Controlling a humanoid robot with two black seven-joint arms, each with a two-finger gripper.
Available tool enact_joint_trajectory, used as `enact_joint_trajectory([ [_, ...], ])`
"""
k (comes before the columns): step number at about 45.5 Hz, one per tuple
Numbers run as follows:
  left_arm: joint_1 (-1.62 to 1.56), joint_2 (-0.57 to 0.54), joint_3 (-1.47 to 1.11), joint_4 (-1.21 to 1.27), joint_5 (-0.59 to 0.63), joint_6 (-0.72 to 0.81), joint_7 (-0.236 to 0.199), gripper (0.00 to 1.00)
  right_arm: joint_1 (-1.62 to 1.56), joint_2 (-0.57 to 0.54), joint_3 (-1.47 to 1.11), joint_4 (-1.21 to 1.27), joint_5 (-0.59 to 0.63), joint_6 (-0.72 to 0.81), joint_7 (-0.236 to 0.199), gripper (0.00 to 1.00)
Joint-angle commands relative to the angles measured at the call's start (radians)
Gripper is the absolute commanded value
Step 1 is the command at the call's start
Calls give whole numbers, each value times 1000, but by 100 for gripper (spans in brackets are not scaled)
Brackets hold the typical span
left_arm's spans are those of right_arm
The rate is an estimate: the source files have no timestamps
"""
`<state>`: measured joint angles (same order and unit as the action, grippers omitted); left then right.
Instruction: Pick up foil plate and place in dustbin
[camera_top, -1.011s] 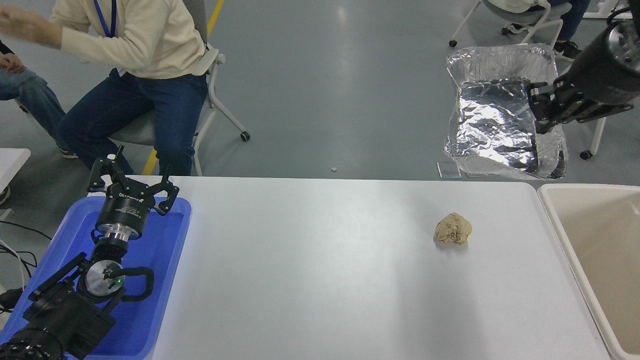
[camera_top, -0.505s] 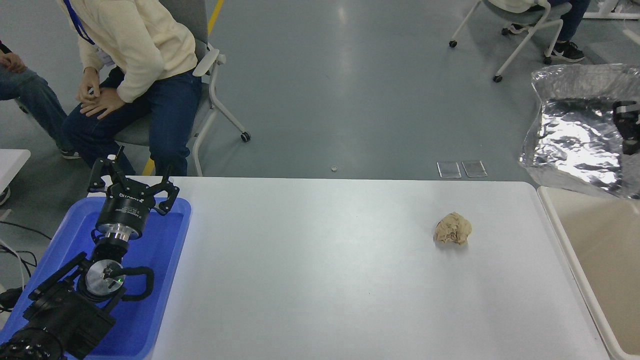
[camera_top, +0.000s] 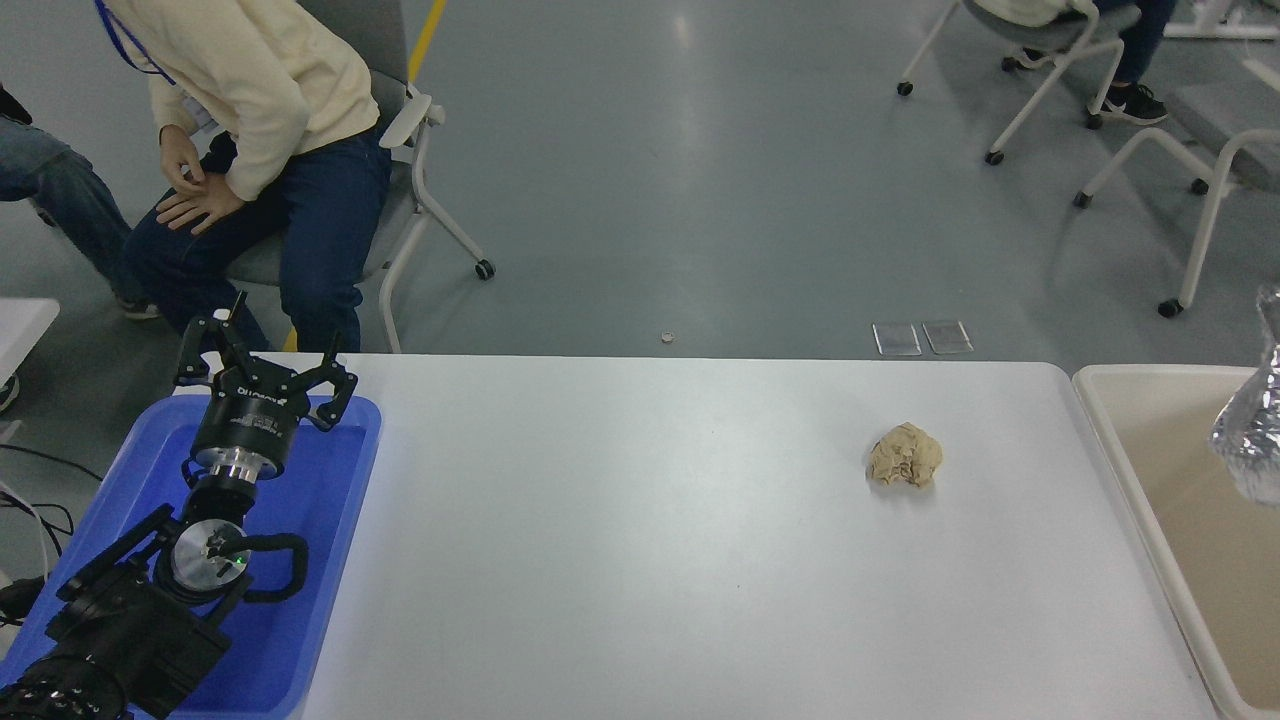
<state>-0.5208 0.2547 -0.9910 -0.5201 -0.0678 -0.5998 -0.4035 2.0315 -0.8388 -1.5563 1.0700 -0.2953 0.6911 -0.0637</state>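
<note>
Only a sliver of the shiny silver foil plate (camera_top: 1255, 430) shows at the right edge, hanging over the beige dustbin (camera_top: 1130, 470). The rest of the plate is cut off by the picture's edge. My right gripper is out of view. My left gripper (camera_top: 262, 365) is parked at the lower left over the blue tray, its fingers spread open and empty.
A tan crumpled paper lump (camera_top: 905, 456) lies on the white table (camera_top: 650, 560) right of the middle. A bright blue tray (camera_top: 320, 560) sits at the left. People sit on chairs beyond the far edge at upper left (camera_top: 280, 130) and upper right.
The foil plate has moved right and down, from above the floor behind the table to over the dustbin, mostly out of frame. My right gripper has left the picture. The person at upper left leaned forward.
</note>
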Motion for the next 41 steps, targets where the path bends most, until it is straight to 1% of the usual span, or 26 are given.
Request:
enact_joint_trajectory([
  [1,1,0,0,0,0,0,0,100,-309,-66,188,-136,2,-185,-1,0],
  [8,-1,0,-1,0,0,0,0,100,-549,-69,367,-243,5,-355,-5,0],
  [13,-1,0,-1,0,0,0,0,100,-663,-68,442,-291,8,-476,-5,0],
  [17,1,0,0,0,0,0,0,100,-740,-66,498,-343,12,-539,-5,0],
  [28,1,0,-1,0,-1,0,0,100,-996,-31,689,-565,12,-558,-5,0],
  [36,-1,0,0,0,0,0,0,100,-1174,39,872,-755,12,-559,-5,0],
  [41,-1,0,-1,0,0,0,0,100,-1244,93,927,-854,10,-559,-5,0],
])
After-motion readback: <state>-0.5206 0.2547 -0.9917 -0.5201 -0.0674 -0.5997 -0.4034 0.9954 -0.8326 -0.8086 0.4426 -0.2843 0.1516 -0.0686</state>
